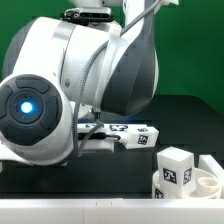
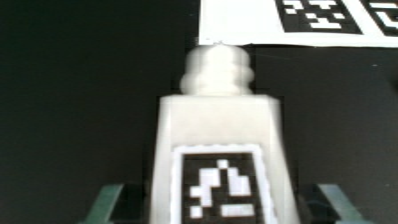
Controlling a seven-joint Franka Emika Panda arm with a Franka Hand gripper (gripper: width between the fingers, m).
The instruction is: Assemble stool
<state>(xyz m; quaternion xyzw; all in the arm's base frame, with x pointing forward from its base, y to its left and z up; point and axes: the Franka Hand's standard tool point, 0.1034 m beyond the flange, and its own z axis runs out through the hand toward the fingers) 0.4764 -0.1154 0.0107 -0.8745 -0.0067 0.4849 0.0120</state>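
A white square stool leg [image 2: 217, 130] with a tag on its upper face and a short peg [image 2: 217, 68] at its far end lies between my fingers [image 2: 112, 205]. My gripper [image 2: 221, 210] is open, with a dark gap on each side of the leg. In the exterior view a different leg [image 1: 132, 135] lies level, toward the exterior view's right from my gripper [image 1: 97, 136], which the arm partly hides. The round seat [image 1: 203, 187] sits at the lower right with another tagged leg [image 1: 175, 165] standing on it.
The marker board [image 2: 302, 20] lies on the black table just beyond the leg's peg. The bulky arm [image 1: 70, 80] fills the exterior view's left and middle and hides much of the table behind it.
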